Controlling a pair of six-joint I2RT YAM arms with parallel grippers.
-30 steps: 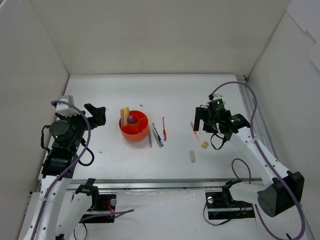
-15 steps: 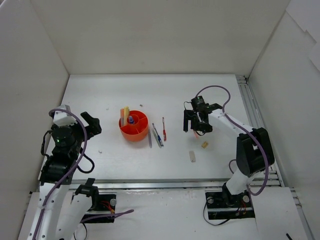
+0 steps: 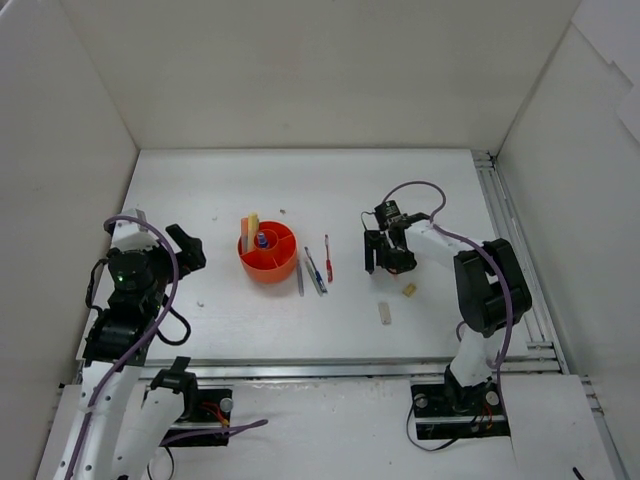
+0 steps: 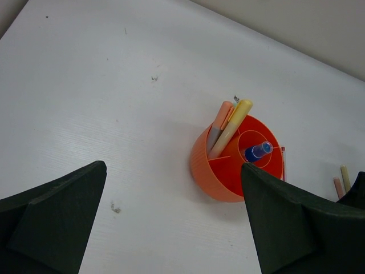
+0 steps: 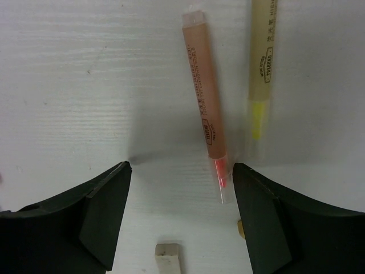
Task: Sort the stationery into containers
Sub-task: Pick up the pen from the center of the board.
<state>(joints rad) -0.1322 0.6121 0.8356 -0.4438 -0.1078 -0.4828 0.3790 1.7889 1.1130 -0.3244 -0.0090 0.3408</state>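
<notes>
The orange bowl [image 3: 270, 272] stands left of centre, and an orange marker [image 4: 219, 121], a yellow marker [image 4: 232, 125] and a blue marker [image 4: 258, 152] stand in its compartments [image 4: 206, 168]. Four pens [image 3: 315, 270] lie just right of it. My right gripper [image 3: 384, 256] is low over the table, open. The clear-capped tip of a pink-orange marker [image 5: 204, 108] lies between its jaws [image 5: 181, 169], close to the right finger [image 5: 272, 217]. A yellow marker [image 5: 262, 68] lies beside it. My left gripper [image 4: 174, 169] hangs open and empty left of the bowl.
A beige eraser [image 3: 385, 312] lies just in front of my right gripper, also seen between the fingers [image 5: 169, 257]. A smaller beige block [image 3: 409, 290] sits to its right. White walls close in the table on three sides, with a rail [image 3: 505, 230] along the right edge.
My right gripper has moved left and come down over the two markers, and its jaws have narrowed. The left arm has drawn back a little, still open.
</notes>
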